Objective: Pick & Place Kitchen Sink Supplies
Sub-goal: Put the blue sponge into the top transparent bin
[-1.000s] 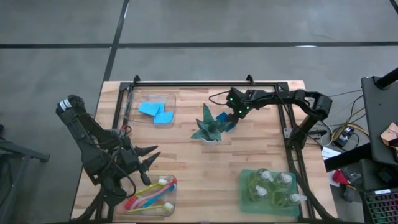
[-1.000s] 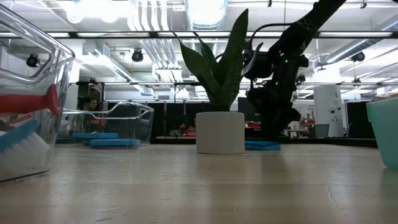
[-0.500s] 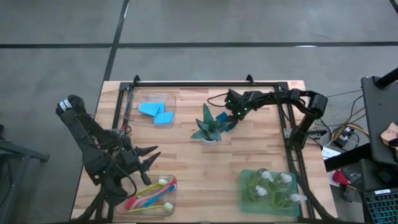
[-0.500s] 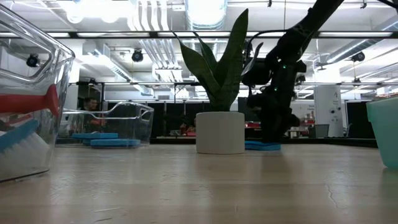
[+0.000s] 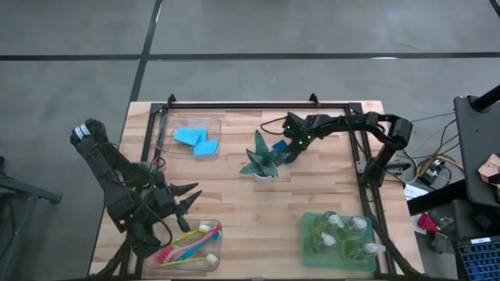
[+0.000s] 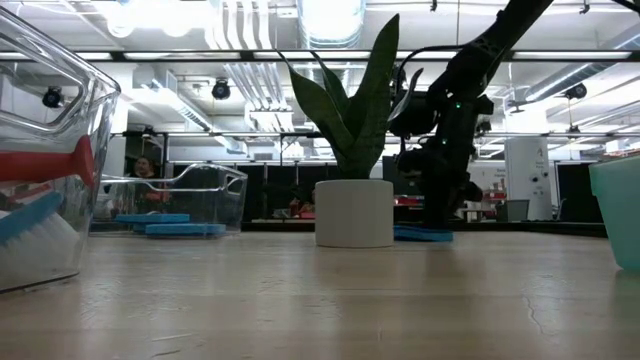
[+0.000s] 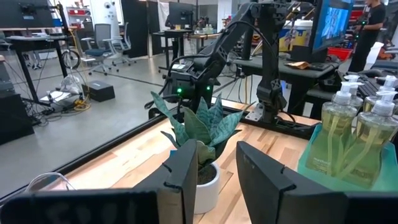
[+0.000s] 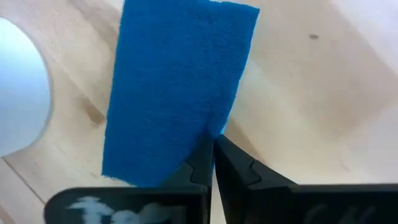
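A flat blue sponge (image 8: 174, 87) lies on the wooden table just right of the potted plant (image 5: 262, 160), also seen low down as the sponge (image 6: 422, 234). My right gripper (image 8: 213, 152) points steeply down at it with its fingers shut at the sponge's long edge. My left gripper (image 7: 217, 180) hovers open and level over the table's near left, above the clear bin of brushes (image 5: 191, 243), holding nothing. Pump bottles (image 5: 344, 234) stand in the green tray. My right gripper comes from above, slanting down, and its shut fingertips (image 8: 202, 155) meet at the sponge's long edge (image 8: 217, 127), near one end. One fingertip lies over the sponge; the other is on the table side. The sponge's edge is pinched between them. The sponge lies flat on the table.
A clear bin (image 5: 195, 139) with several blue sponges stands at the far left. The plant's white pot (image 8: 18, 87) is close beside the sponge. The green tray (image 5: 308, 250) sits at the near right. A black frame rail (image 5: 258, 104) runs along the far edge.
My right gripper has shut its fingers at the sponge's edge while staying over the same spot beside the plant. The sponge still lies flat on the table.
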